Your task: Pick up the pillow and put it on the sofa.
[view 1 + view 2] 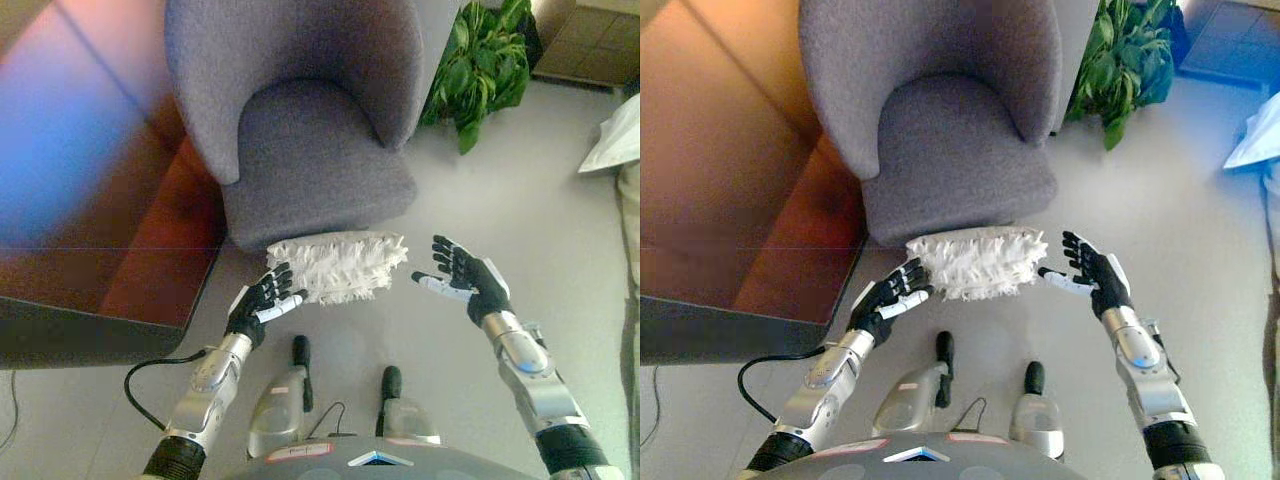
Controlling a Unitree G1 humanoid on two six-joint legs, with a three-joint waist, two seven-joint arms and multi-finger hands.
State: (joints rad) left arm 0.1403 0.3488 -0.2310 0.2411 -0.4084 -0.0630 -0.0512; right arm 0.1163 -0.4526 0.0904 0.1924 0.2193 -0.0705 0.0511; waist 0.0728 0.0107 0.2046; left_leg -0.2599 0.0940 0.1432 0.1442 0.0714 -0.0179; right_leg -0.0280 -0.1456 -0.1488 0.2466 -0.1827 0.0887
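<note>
A white shaggy pillow (340, 264) lies on the floor against the front foot of a grey upholstered armchair (310, 150). My left hand (262, 302) is at the pillow's left end, fingers spread and hovering above its fringe. My right hand (465, 277) hovers open a little to the right of the pillow's right end, palm turned toward it, not touching. In the right eye view the pillow (978, 262) shows between the left hand (890, 295) and the right hand (1087, 272).
A dark reddish-brown table (110, 200) stands left of the chair. A green potted plant (480, 60) is at the back right. A white bag (615, 140) lies at the right edge. Grey floor (500, 200) stretches right of the chair.
</note>
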